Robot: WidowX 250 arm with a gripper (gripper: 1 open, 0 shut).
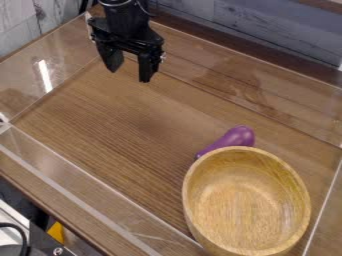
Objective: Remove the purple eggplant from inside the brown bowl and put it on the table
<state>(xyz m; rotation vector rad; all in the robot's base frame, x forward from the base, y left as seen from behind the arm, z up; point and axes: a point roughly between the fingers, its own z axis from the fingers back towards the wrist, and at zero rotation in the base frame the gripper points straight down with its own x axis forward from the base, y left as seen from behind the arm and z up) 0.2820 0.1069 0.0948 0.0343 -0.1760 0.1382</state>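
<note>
Fingers (110, 62) spread apart, gripping nothing, gripper (127, 63) hanging over far-left bench (120, 130) | eggplant (229, 141) lying on bench, touching bowl's far rim outside | bowl (247, 201) near right, nothing inside

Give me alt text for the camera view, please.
A purple eggplant lies on the wooden table just behind an empty brown bowl. The black gripper hangs open, holding nothing, over the table's far left.
</note>
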